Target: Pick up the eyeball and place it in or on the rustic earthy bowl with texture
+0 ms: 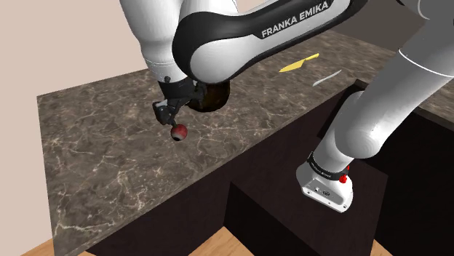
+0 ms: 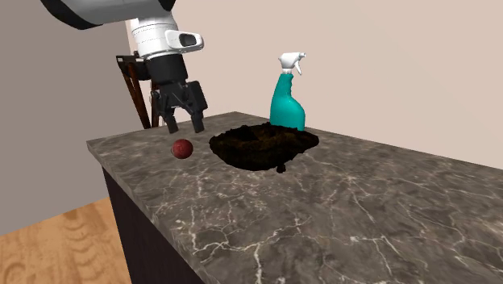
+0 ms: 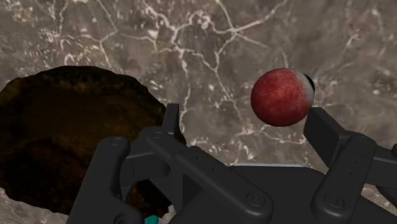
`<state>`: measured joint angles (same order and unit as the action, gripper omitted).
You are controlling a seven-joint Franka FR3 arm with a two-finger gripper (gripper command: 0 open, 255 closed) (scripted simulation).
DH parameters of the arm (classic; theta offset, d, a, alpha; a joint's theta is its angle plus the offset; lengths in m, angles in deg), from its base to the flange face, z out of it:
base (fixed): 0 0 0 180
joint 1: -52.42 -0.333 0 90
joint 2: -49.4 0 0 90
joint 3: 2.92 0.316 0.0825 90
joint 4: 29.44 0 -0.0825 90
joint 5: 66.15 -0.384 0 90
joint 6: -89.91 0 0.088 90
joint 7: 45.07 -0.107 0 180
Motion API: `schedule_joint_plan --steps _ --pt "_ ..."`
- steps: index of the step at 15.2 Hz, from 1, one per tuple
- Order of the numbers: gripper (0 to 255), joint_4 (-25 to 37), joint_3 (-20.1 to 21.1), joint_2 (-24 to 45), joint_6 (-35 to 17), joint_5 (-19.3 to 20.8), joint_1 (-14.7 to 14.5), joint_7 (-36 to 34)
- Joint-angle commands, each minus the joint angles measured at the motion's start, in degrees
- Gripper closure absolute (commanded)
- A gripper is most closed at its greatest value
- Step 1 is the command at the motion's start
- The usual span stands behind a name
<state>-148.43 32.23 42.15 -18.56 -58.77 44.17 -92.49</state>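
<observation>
Beneath the parted jaws, the red eyeball [image 2: 183, 148] lies ungripped.

A teal spray bottle [image 2: 288, 101] with a white trigger stands upright on a dark, white-veined marble countertop [image 2: 363, 210] before a beige wall [image 2: 403, 64]. A flat yellow piece [image 1: 300, 64] and a pale sliver [image 1: 329, 78] lie near each other on the stone, above wood flooring [image 2: 56, 234].

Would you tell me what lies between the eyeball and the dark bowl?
Nothing: only bare marbled countertop separates eyeball and bowl, seen in the second exterior view.
</observation>
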Motion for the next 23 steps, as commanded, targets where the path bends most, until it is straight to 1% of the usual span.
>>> schedule_joint_plan --steps 1,2,10,18,19,23 --pt "0 3.3 2.0 4.8 0.2 3.1 -0.6 -3.8" --pt "0 5.1 2.8 7.3 0.6 4.8 -1.1 -5.7" --pt "0 0.6 2.3 8.6 -5.0 6.2 -0.9 -6.7" --pt "0 0.6 2.2 8.6 -5.0 6.2 -0.9 -6.6" --pt "255 0.6 2.2 8.6 -5.0 6.2 -0.9 -6.6" --pt "255 0.6 2.2 8.6 -5.0 6.2 -0.9 -6.6"
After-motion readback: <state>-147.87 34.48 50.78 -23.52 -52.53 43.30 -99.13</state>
